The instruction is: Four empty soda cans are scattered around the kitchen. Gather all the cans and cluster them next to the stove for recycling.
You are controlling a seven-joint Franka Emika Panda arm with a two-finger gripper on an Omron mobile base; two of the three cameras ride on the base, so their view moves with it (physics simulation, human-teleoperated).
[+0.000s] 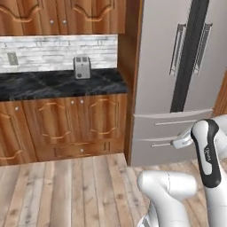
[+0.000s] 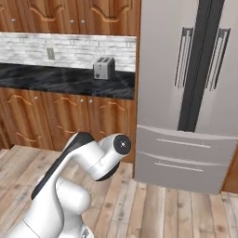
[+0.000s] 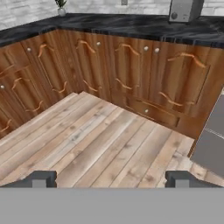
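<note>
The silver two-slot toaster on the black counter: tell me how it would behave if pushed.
The boxy silver two-slot toaster sits flat on the black marbled counter, so it would probably slide rather than roll. Its upright shape suggests that a high push might tip it. Its metal-looking shell looks rigid, probably not floppy.

I count one toaster (image 1: 82, 67) at the back edge of the one black counter (image 1: 53, 84), near its right corner. One wall socket (image 1: 13, 58). One steel fridge (image 1: 177, 66) with two door handles and two drawers. One potted plant (image 3: 61, 6).
</note>
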